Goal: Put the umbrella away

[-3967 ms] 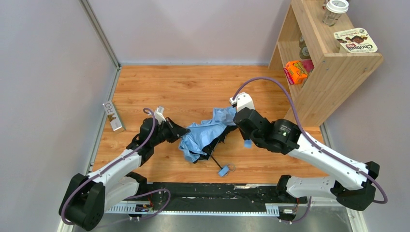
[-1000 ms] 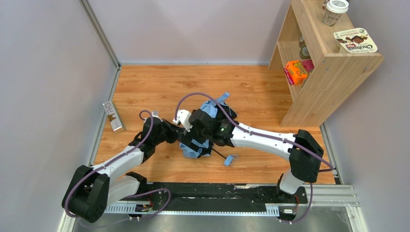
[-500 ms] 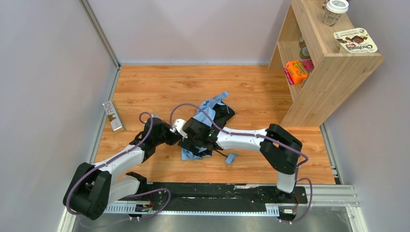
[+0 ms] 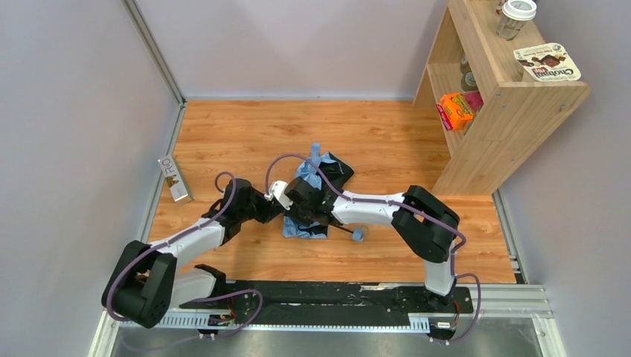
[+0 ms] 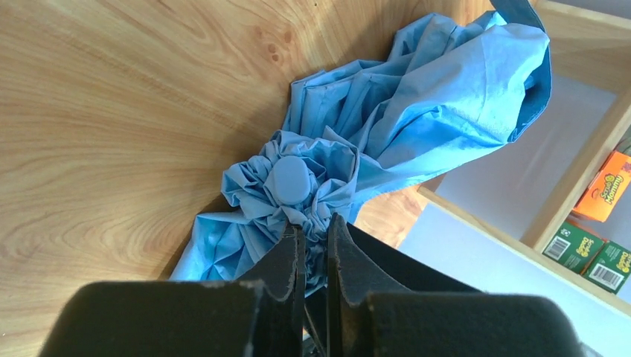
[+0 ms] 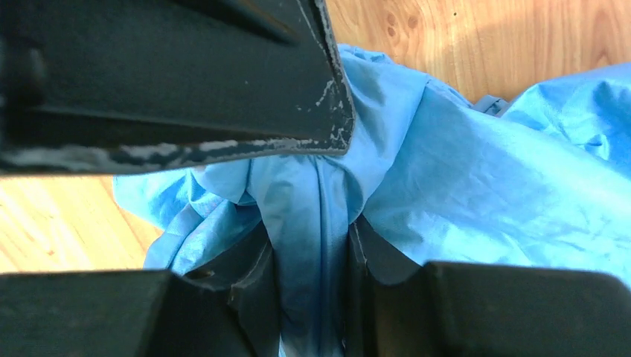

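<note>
The umbrella (image 4: 312, 193) lies crumpled mid-floor, sky-blue canopy with dark ribs, its small blue handle (image 4: 357, 235) at the right. My left gripper (image 4: 277, 210) is shut on the canopy fabric just below the round top cap (image 5: 289, 178), as the left wrist view (image 5: 312, 223) shows. My right gripper (image 4: 303, 214) reaches across from the right and is shut on a fold of blue canopy (image 6: 312, 216), seen between its fingers in the right wrist view (image 6: 311, 256). The two grippers meet at the umbrella's left end.
A wooden shelf unit (image 4: 506, 111) stands at the back right with an orange box (image 4: 455, 110), a jar (image 4: 515, 18) and a snack box (image 4: 549, 62). A small carton (image 4: 174, 178) leans by the left wall.
The right arm swung from the umbrella's right side across to its left end and gripped the fabric. The canopy was gathered into a narrower bundle. The handle shifted slightly right.
</note>
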You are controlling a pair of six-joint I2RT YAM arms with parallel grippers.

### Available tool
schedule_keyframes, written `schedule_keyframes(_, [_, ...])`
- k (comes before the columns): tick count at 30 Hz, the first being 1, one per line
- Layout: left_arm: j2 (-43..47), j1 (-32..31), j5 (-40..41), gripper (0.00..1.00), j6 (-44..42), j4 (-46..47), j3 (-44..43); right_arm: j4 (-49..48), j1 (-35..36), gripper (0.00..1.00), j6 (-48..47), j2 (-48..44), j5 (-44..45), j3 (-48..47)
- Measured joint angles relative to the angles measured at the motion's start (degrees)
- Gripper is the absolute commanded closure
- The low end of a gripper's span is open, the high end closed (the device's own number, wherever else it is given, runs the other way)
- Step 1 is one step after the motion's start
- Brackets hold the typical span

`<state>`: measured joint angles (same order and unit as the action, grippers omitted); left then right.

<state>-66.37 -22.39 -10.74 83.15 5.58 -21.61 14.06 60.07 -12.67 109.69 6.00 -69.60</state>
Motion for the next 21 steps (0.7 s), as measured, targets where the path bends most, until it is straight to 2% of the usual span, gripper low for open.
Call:
schedule_keyframes(1, [-0.59,0.07,-0.28,0.67,-0.04,0.39,-0.15,-0.02,-0.70,1.00,0.22,-0.02,-1.60,0.09])
schedule_keyframes(2, [-1.09,0.09,-0.59,0.57,-0.42,0.79,-0.33,-0.04,-1.53,1.00,0.42,-0.09,-3.28,0.24])
schedule_keyframes(3, [-1.66,0.17,-1.31,0.38,-0.96,1.70,-0.39,0.00,-2.36,1.00,0.52,-0.17,-4.81,0.28])
schedule_keyframes(4, [-1.90,0.20,-2.10,0.31,-1.84,2.75,-0.42,0.13,-3.26,1.00,0.66,-0.17,-6.34,0.33])
schedule_keyframes(9, [-1.40,0.98,-5.07,0.29,-6.27,7.58,-0.39,0.44,-7.52,1.00,1.46,-0.26,-14.67,0.39])
schedule_keyframes(14, [3.23,3.45,-8.17,0.27,-11.13,10.82,-0.09,1.57,-11.15,1.00,2.58,0.26,-22.53,-0.39])
schedule_keyframes(21, [9.97,4.22,-10.25,0.26,-13.68,14.36,5.20,2.99,-16.35,1.00,5.77,2.89,-34.45,-2.71])
